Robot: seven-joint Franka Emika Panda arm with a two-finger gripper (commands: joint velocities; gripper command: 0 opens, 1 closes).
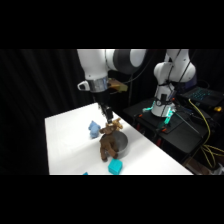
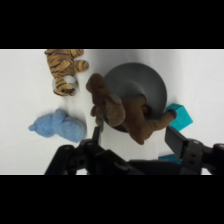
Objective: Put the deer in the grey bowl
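Note:
The deer is a dark brown plush toy that lies below my gripper, across the left part of the grey bowl. From the wrist, the deer stretches between my two fingers and overlaps the near-left rim of the grey bowl. My gripper is open above the deer, one finger at its head end and the other by its hind legs. The bowl's shiny inside holds part of the deer.
A blue plush toy lies left of the bowl. A striped tan plush toy lies behind it. A cyan block sits at the bowl's front. The table's right edge runs close to the bowl.

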